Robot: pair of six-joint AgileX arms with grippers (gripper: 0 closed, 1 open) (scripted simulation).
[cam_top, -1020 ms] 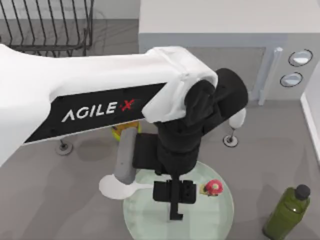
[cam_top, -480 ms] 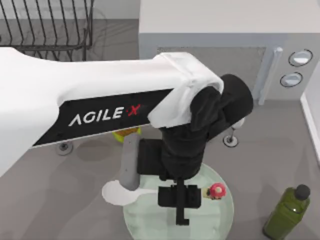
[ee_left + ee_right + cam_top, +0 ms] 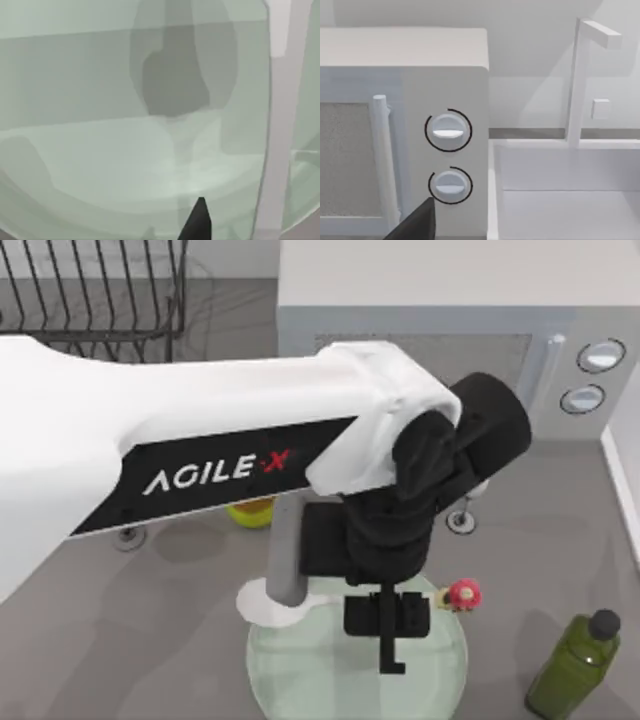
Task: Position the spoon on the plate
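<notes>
The pale green plate [image 3: 300, 680] lies at the table's front, and its glassy surface [image 3: 100, 150] spreads across the left wrist view. My left gripper [image 3: 390, 640] hangs over the plate's middle, shut on the white spoon [image 3: 268, 606]. The spoon lies crosswise under the gripper: its broad bowl juts past the plate's left rim, and its red-pink knob [image 3: 462, 593] sits at the right rim. The handle's middle is hidden by the gripper. One dark fingertip [image 3: 198, 220] shows above the plate. A dark finger [image 3: 415, 225] of my right gripper shows facing the microwave's dials.
A white microwave [image 3: 430, 300] stands at the back, with a wire dish rack [image 3: 90, 290] at back left. A green bottle [image 3: 575, 665] stands at front right. Stemmed glass bases [image 3: 461, 521] and a yellow object [image 3: 250, 512] sit behind the plate. A white sink [image 3: 570, 200] adjoins the microwave.
My left gripper has carried the spoon to the right. The bowl now reaches the plate's left rim and the knob has moved out to the right rim.
</notes>
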